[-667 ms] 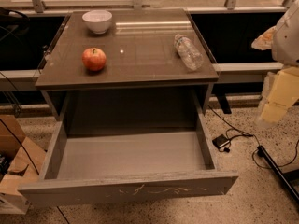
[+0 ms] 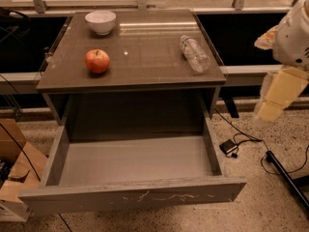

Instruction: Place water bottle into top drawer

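The water bottle (image 2: 194,53), clear and ribbed with a white cap, lies on its side on the right part of the brown table top (image 2: 145,57). The top drawer (image 2: 135,163) stands pulled out below the table top; its grey inside is bare and its front panel (image 2: 135,196) is scuffed. My gripper (image 2: 269,111) hangs at the right edge of the view, pointing down, off the table's right side and well clear of the bottle. It holds nothing that I can see.
A red apple (image 2: 97,61) sits on the table's left part and a white bowl (image 2: 101,21) at the back left. Cardboard boxes (image 2: 14,173) stand on the floor at left. Cables and a small adapter (image 2: 229,147) lie on the floor at right.
My gripper has shifted slightly left. The bottle, apple, bowl and drawer have not moved.
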`<state>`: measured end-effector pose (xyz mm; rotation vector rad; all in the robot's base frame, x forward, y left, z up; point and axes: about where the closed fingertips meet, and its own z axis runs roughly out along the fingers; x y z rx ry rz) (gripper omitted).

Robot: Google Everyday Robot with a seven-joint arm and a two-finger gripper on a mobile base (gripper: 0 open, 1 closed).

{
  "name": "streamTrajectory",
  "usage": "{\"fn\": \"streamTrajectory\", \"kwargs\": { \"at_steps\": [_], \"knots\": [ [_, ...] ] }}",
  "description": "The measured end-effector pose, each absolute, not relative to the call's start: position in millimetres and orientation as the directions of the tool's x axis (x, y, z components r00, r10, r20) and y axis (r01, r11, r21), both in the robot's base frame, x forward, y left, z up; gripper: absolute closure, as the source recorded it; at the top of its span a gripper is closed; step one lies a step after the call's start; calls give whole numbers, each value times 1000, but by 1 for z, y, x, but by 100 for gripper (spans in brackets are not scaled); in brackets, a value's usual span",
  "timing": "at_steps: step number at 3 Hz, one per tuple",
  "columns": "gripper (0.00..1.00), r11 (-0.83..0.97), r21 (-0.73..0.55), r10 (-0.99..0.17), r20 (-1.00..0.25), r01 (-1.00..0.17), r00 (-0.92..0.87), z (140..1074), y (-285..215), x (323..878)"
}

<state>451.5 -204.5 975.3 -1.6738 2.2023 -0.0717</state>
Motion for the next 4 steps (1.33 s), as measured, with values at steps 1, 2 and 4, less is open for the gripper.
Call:
{"fn": "streamTrajectory", "kwargs": {
  "at_steps": [1, 2, 4],
  "knots": [
    [0, 313, -269, -922, -315, -911, -224, 973, -188, 480],
    [0, 330, -261, -905, -360, -907, -226, 966, -180, 516],
    [0, 416, -208, -857, -417, -885, -305, 950, -178, 538]
  ]
}}
